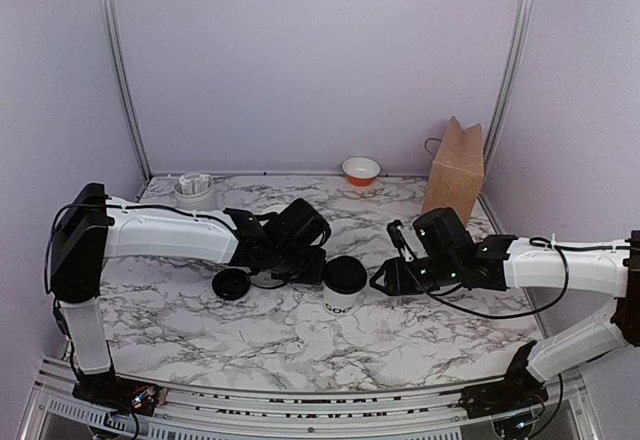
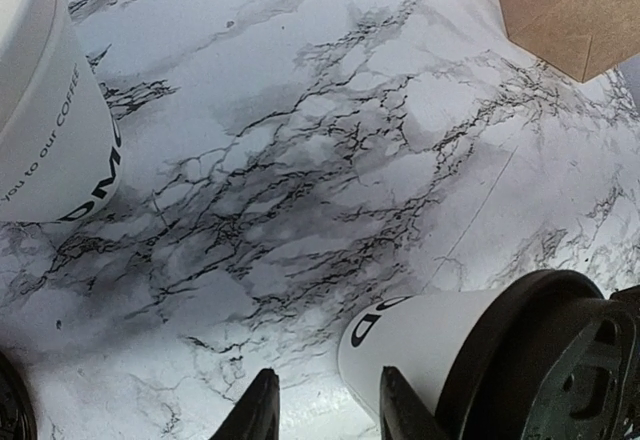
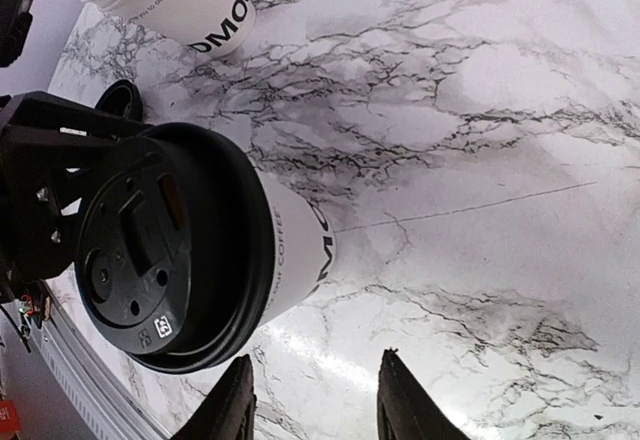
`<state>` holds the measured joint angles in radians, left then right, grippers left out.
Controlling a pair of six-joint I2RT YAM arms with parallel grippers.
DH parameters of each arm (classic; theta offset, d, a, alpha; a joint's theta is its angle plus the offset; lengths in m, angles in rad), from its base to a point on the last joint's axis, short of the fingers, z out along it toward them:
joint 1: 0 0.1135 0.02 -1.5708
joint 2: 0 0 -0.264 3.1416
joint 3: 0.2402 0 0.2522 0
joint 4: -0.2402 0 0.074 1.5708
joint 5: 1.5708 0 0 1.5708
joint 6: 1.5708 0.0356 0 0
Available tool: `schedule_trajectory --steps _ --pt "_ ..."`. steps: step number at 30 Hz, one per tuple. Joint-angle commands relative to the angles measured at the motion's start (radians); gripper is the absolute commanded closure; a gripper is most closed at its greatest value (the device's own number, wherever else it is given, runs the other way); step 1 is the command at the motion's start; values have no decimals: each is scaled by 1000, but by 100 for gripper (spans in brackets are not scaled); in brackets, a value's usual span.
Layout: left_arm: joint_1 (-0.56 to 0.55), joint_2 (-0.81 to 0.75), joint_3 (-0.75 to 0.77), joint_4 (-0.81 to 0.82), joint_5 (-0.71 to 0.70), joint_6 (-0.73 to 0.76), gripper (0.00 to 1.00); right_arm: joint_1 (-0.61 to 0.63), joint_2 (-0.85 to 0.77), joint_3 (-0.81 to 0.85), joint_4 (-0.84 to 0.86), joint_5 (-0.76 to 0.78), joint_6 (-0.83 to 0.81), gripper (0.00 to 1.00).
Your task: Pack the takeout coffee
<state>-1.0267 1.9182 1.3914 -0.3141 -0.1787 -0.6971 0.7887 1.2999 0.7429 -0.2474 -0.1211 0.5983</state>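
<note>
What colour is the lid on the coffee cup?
Black. The lid shows best in the right wrist view.

Marble table: lidded cup, loose black lid, brown bag, bowl, packet holder.

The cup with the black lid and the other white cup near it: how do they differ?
The lidded cup wears a black lid; the other cup shows a bare white rim, no lid. The lidded cup is plain in the top view; the other cup shows only in the wrist views. Both are white with dark lettering low on the side.
</note>
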Motion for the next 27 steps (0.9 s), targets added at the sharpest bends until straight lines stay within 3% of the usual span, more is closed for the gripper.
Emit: schedule_trajectory --steps 1,19,27 --pt "-24 -33 -26 32 18 -25 64 -20 -58 -20 -20 8 10 60" --pt "-52 -148 -177 68 -27 -92 66 -28 -91 -38 45 -57 83 58" --pt "-3 -246 -195 96 43 -94 66 -66 -76 -62 142 -118 133 61"
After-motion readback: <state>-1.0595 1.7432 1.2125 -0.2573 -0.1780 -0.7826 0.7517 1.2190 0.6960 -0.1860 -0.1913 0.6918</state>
